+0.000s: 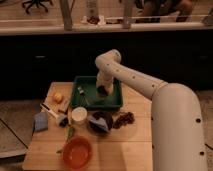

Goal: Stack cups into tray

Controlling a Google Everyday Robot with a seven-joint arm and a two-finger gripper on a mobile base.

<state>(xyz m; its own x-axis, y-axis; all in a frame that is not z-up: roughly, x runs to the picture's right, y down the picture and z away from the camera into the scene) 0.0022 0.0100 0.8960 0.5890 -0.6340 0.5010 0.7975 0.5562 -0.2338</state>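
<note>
The dark-green tray (116, 101) sits at the back of the wooden table. My arm reaches down from the right, and my gripper (102, 90) is above the tray, right of its middle. A small dark round shape that looks like a cup (102, 93) is at the gripper's tip; I cannot tell if it is held or resting on the tray floor. A small pale object (80, 90) lies in the tray's left part.
A white round cup (79, 115) and a dark bowl with a blue patch (100, 122) stand just in front of the tray. There is an orange-red bowl (76, 151) at the front, a yellow fruit (58, 97) and a blue sponge (41, 121) at the left, and a dark brown clump (124, 119) at the right.
</note>
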